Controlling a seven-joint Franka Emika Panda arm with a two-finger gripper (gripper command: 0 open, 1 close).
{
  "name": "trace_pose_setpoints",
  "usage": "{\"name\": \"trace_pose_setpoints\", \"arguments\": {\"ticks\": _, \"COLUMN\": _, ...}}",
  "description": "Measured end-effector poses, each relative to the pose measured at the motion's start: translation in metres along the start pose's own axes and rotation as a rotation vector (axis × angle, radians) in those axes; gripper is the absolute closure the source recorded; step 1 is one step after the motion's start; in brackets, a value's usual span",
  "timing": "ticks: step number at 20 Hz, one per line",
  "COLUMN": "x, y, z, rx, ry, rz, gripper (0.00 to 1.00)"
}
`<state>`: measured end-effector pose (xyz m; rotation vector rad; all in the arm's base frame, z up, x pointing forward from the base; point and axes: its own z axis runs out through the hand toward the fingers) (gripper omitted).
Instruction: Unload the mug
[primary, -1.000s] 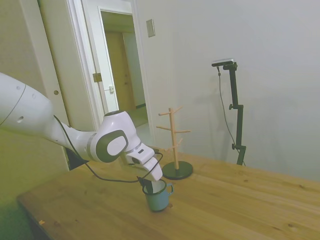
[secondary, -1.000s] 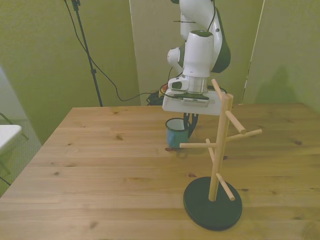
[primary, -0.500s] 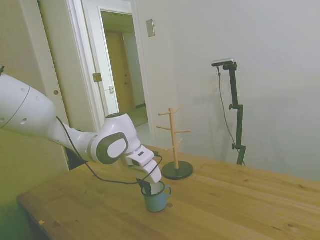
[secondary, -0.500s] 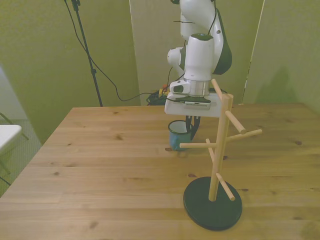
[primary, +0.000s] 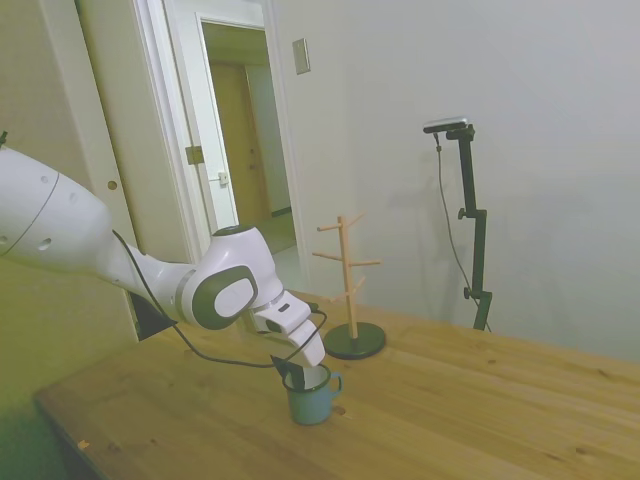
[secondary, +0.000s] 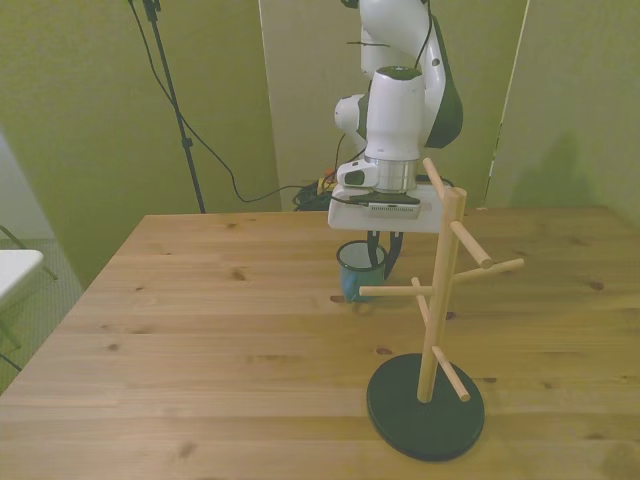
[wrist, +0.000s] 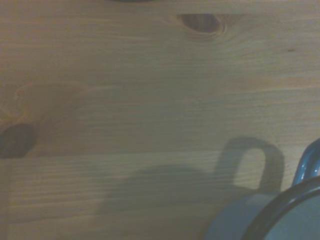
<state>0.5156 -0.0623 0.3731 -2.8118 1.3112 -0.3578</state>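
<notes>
The light-blue mug (primary: 313, 399) stands upright on the wooden table (primary: 480, 410), its handle turned toward the peg stand. My gripper (primary: 294, 377) comes down onto the mug's rim on the side away from the handle, its dark fingers closed over the wall. In the front view the mug (secondary: 359, 274) sits just under the gripper (secondary: 384, 243), behind the stand's pegs. The wrist view shows part of the mug (wrist: 272, 220), its dark rim, and the handle's shadow on the wood.
The wooden peg stand (primary: 350, 292) on its dark round base holds nothing on its pegs. In the front view the stand (secondary: 440, 300) is in front of the mug, toward that view's right. A doorway stands open behind the arm.
The mug has come down a little and shifted slightly toward the front view's right, then settled on the table. Over the last half second almost nothing has moved.
</notes>
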Motion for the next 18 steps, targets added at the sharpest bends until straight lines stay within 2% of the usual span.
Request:
{"name": "trace_pose_setpoints", "arguments": {"ticks": 4, "x": 0.013, "y": 0.003, "z": -0.021, "rx": 0.011, "ry": 0.025, "rz": 0.006, "gripper": 0.0}}
{"name": "trace_pose_setpoints", "arguments": {"ticks": 13, "x": 0.031, "y": -0.022, "z": -0.125, "rx": 0.052, "ry": 0.067, "rz": -0.058, "gripper": 0.0}}
{"name": "trace_pose_setpoints", "arguments": {"ticks": 18, "x": 0.023, "y": -0.047, "z": -0.145, "rx": 0.066, "ry": -0.01, "rz": -0.098, "gripper": 0.0}}
